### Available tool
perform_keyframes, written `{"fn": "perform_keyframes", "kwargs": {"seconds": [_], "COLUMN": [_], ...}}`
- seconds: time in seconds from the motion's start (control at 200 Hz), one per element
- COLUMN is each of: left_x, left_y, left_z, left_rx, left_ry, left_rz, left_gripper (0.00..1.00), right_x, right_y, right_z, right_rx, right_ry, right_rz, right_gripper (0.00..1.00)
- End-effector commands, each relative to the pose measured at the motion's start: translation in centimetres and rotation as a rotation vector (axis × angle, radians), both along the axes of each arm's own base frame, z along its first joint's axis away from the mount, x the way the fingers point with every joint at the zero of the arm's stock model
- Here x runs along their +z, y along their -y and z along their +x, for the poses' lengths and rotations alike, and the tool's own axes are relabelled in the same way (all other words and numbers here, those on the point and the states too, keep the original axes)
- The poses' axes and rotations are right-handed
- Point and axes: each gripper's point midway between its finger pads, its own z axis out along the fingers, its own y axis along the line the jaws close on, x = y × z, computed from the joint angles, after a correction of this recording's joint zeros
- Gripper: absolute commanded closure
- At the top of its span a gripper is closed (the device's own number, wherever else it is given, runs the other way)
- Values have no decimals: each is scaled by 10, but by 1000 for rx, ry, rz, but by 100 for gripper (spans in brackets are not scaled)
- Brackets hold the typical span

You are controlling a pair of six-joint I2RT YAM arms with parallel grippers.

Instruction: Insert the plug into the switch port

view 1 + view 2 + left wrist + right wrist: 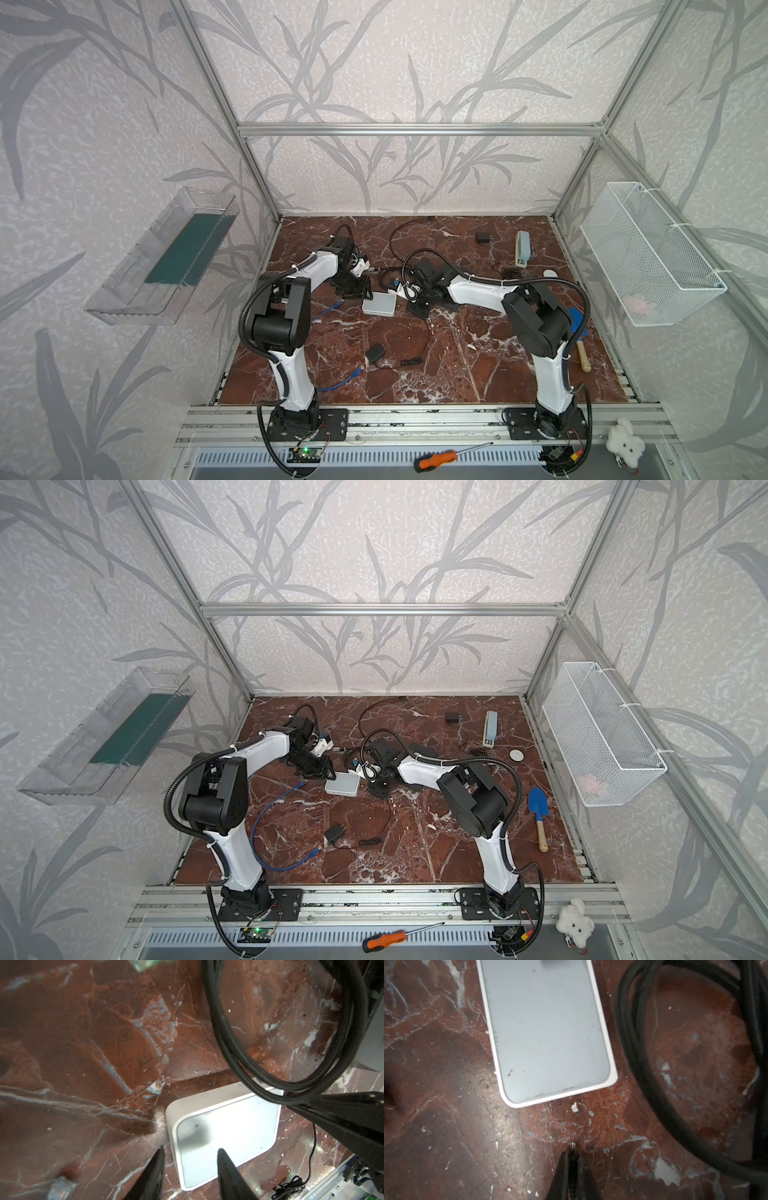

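Note:
The switch, a flat white box (379,306) (343,783), lies mid-table between both arms; its port is hidden in every view. In the left wrist view my left gripper (190,1149) is open, one fingertip (220,1152) over the box (224,1132) and the other over the marble beside its edge. My right gripper (573,1153) is shut on the plug (573,1144), whose small metal tip pokes out a short way from the box's (546,1032) near edge. The plug's thin cord (430,332) trails back to a black adapter block (375,354) (334,833).
A thick black cable loops (228,1043) (643,1064) beside the box. A blue cable (266,825) lies front left, a second adapter (483,237) and a pale stapler-like item (523,247) at the back, a blue trowel (538,808) on the right.

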Motion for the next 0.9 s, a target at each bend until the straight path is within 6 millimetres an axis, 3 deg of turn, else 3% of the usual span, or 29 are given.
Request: {"fn": "perform_keyframes", "kwargs": {"seconds": [0.0,0.43,0.68,0.77,0.895], "left_x": [9,-18,-22,-11,29], "left_y": [7,5,10,7,9], "left_z": [3,-16,-11,-2,15], "left_rx": [-9,-27,-28,9,72], "left_ry": [7,-94,-108,-79,35], "left_rz": [-55,-33,-50,-47,-94], "left_gripper": [55,52,56,59,60], "right_x": [22,32,21,26,49], "right_y": [-6,-30,-37,-34,-24], "right_z": [-3,9,11,10,9], "right_rx": [54,119,147,134,93], "right_ry": [19,61,36,25,21], "right_rz": [47,124,122,124,164], "right_gripper": [92,92,92,92,92]}}
